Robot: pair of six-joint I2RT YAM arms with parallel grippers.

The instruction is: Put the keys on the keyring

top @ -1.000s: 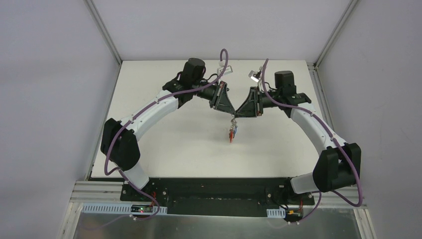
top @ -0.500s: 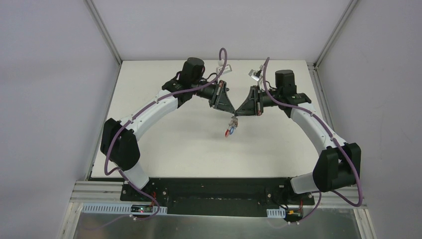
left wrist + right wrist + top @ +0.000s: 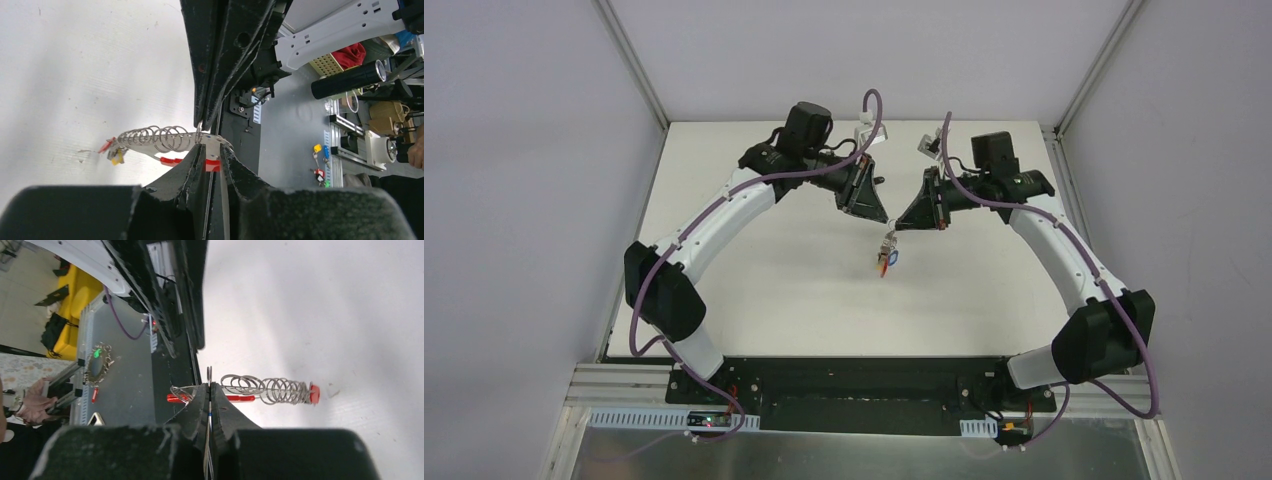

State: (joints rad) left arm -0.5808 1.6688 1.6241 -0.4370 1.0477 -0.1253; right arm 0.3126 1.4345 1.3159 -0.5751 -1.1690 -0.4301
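At the centre of the top view, our right gripper clenches the keyring, keys dangling from it. Our left gripper stands slightly parted.

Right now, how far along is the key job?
Done: several coloured keys already dangle from the keyring. In hand: the right claw pinches it above the table; the left claw sits at it. Left: I cannot tell whether more keys remain.

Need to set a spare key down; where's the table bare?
Bare: near half of the table, bordered by the left arm, right arm and base rail; also far left corner. Crowded: centre, where left gripper and right gripper meet over the hanging keyring.
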